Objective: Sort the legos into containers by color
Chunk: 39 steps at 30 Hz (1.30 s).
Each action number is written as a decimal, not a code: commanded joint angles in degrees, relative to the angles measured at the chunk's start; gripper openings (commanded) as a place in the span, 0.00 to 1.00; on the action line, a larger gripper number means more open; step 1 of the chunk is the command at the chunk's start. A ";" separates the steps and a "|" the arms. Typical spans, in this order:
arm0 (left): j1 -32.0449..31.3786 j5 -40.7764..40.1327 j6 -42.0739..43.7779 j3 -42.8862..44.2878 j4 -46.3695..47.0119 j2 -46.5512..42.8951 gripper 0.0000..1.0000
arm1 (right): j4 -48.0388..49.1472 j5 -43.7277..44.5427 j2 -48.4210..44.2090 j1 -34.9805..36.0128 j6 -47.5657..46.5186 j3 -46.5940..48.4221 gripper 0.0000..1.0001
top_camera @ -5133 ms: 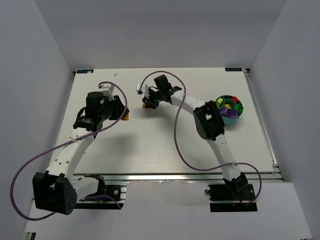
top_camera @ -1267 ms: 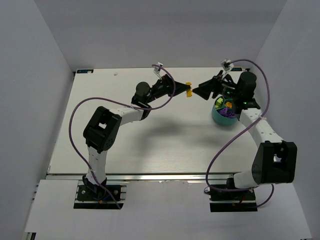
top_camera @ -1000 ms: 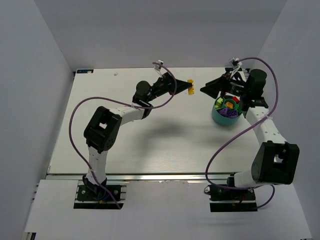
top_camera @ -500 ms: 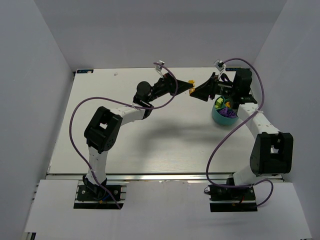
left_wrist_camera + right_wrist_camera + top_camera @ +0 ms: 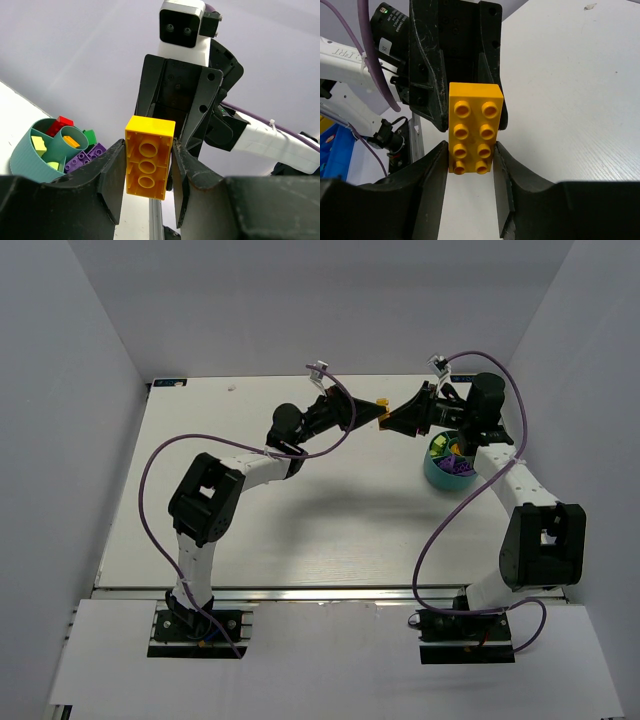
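Note:
A yellow lego (image 5: 381,403) hangs in the air above the far middle of the table, between the tips of both grippers. My left gripper (image 5: 148,150) is shut on its two long sides, its hollow underside facing that camera. My right gripper (image 5: 470,150) comes from the opposite side, and its pads press the studded end of the same lego (image 5: 474,127). The teal bowl (image 5: 445,478) stands just right of the meeting point. It holds purple, yellow, green, red and orange legos in separate compartments (image 5: 30,160).
Both arms reach toward each other over the table's far middle, with purple cables looping over them. The white table (image 5: 300,510) runs to a metal rail at the near edge, and white walls stand on three sides.
My right gripper has risen and moved right to the yellow lego and is closing its jaws onto it. The left gripper has risen and moved right, holding the lego.

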 commanded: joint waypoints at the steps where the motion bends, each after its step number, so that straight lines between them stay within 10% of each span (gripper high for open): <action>1: -0.70 0.71 -0.57 0.25 2.81 -0.01 0.00 | 3.04 -0.47 0.14 0.35 0.43 1.77 0.42; 10: -0.26 -1.14 -2.50 -2.21 5.98 -0.97 0.00 | 5.42 -0.38 -1.78 -0.09 1.48 2.55 0.22; 39: 1.76 -0.44 -1.27 -11.18 6.16 -5.19 0.00 | 9.11 -0.47 -3.46 -10.02 6.05 6.86 0.18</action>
